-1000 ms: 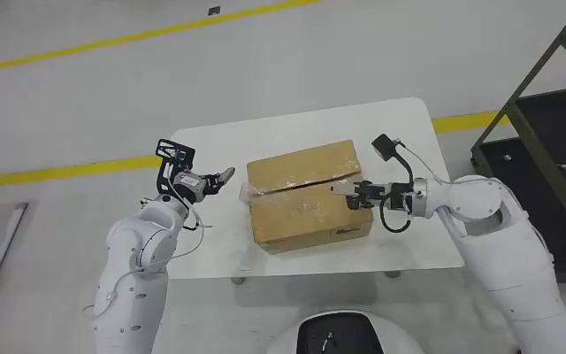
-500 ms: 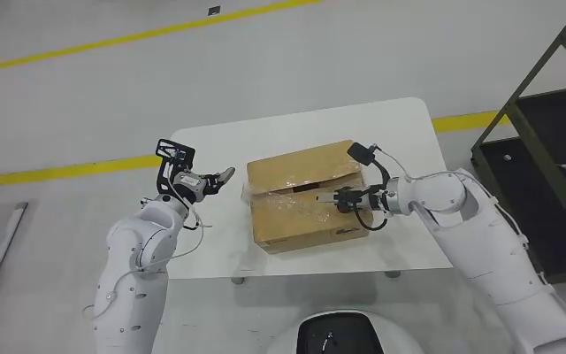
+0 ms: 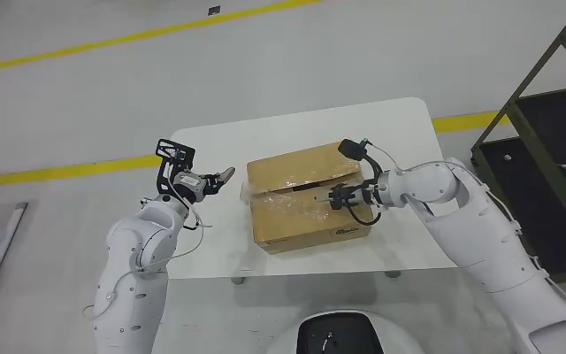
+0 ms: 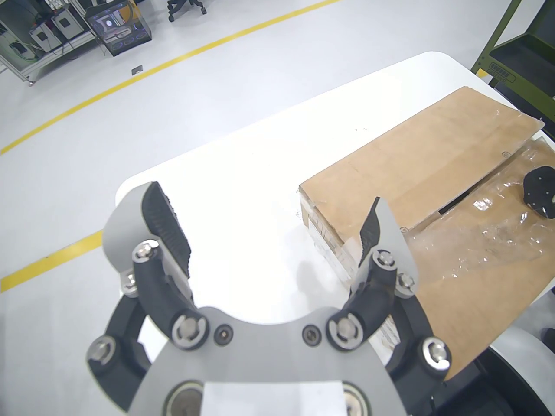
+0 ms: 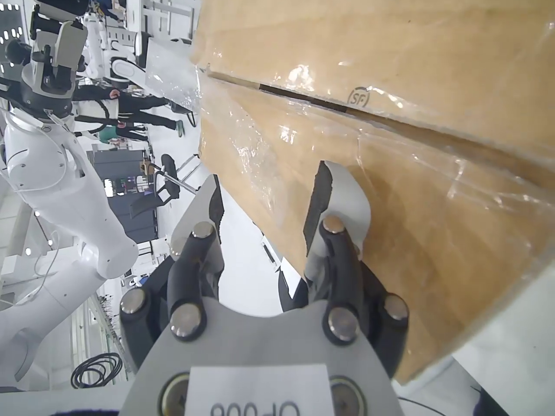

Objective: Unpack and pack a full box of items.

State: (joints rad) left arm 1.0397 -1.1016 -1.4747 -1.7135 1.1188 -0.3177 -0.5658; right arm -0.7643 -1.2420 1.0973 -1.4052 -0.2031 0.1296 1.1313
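A closed brown cardboard box with clear tape over its seam stands in the middle of the white table. A dark gap shows along the seam between the two top flaps. My right gripper is over the near flap, pointing along the box, its fingers apart with nothing between them; one fingertip lies close on the taped flap. My left gripper hangs open just off the box's left end, apart from the box.
A green metal rack stands beyond the table's right side. Bare tabletop lies left of and behind the box. A loose strip of clear tape sticks out at the box's left end.
My right gripper has moved left from the box's right end onto the near flap. A dark gap has opened along the seam. The left arm has kept still.
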